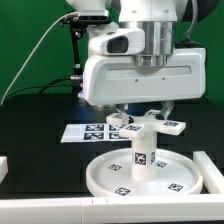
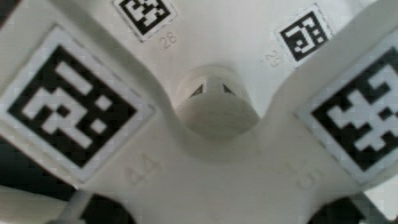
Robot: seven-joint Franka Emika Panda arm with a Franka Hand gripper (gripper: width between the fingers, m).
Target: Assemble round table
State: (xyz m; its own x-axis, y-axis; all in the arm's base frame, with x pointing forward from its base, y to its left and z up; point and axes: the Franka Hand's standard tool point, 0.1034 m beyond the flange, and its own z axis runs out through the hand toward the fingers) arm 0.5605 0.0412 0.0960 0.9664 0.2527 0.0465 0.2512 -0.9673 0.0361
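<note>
- A black surface (image 1: 40, 150) is seen in front of a green backdrop, with white border pieces at its near edge and at the exterior view's right.
- The pincer (image 1: 142, 118) is positioned low over the middle of the surface, below the large white wrist housing of the arm.
- The small branched foot piece (image 1: 150, 126) is located at the pincer's fingertips, its tagged arms spreading out to either side of them.
- The pincer appears to be clenched on the foot piece; contact cannot be confirmed, since the fingertips are partly hidden by the piece.
- The short cylindrical leg (image 1: 141, 158) stands upright directly below the pincer, its top meeting the foot piece.
- The large round disc (image 1: 178, 178) lies flat on the surface beneath the pincer, and the leg rises from its centre.
- The marker board (image 1: 80, 131) lies just behind the pincer, towards the exterior view's left.
- In the wrist view, the foot piece (image 2: 217, 105) fills much of the frame, with two of its tags in view, and the leg and two tags of the disc below it.
</note>
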